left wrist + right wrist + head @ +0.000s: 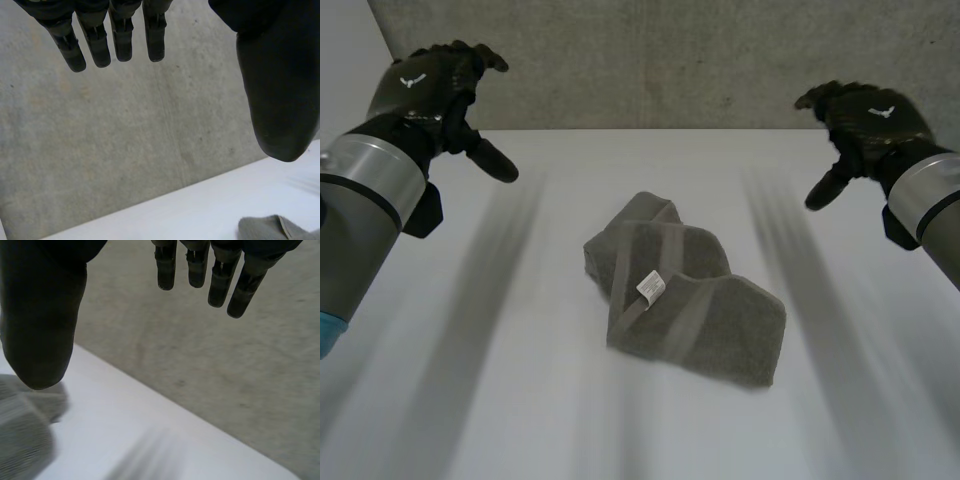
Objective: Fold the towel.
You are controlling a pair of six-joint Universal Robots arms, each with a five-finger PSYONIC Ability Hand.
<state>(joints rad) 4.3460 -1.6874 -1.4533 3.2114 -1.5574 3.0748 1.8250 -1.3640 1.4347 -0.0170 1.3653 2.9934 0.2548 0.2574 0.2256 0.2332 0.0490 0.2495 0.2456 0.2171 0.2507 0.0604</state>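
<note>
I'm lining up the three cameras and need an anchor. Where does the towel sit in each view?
Head view: the towel lies bunched mid-table, between the left hand and right hand, touching neither.
Left wrist view: its corner lies on the table past the left hand's thumb.
Right wrist view: part of it lies beside the right hand's thumb.
Shared landmark: the grey wall behind the white table.

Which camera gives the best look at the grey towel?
The head view: the whole towel lies crumpled on the table, its white label showing. The left wrist view catches one corner, the right wrist view a patch beside the right hand.
</note>
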